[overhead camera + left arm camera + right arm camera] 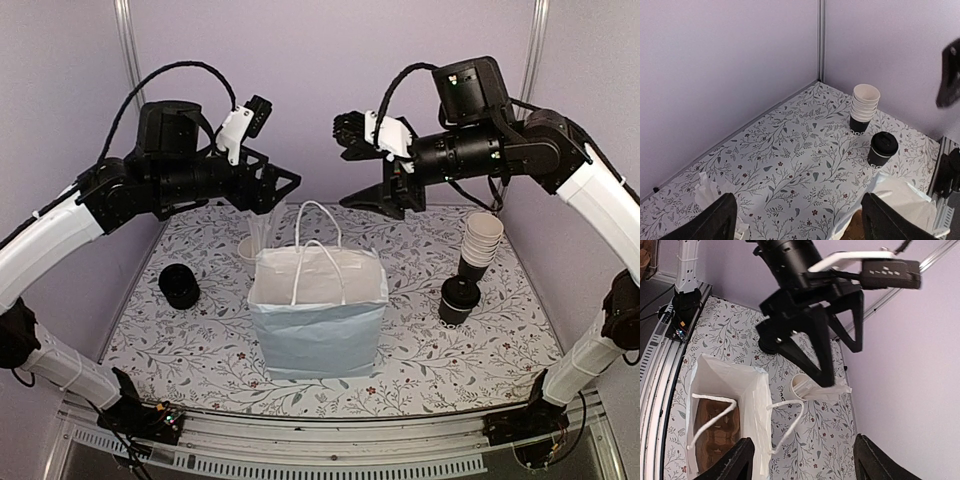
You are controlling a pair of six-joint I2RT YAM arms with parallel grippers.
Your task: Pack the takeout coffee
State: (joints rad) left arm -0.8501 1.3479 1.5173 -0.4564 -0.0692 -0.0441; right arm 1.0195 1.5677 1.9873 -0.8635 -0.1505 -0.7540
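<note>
The pale blue paper bag [318, 318] stands open near the front middle of the surface [420, 370], its white handles sticking up. The right wrist view looks down its mouth: the brown cup carrier [715, 432] lies on the bottom, and both holes look empty. By that, the carrier step seems done and the cups come next.

To the right of the bag and apart from it, a lidded black cup [459, 300] stands upright, with a stack of cups [480, 243] just behind it. On the left, well apart, another black cup [180, 286] stands upright. The white cup of straws [250, 248] stands behind the bag.

Above and beyond the bag, the left tool [275, 188] and the right tool [378, 195] hang facing each other, jaws apart and nothing between them.

The right arm is nearer the lidded cup. It would likely have to descend, straddle the cup's wall, close, lift it clear of the handles and lower it straight into a carrier hole.
</note>
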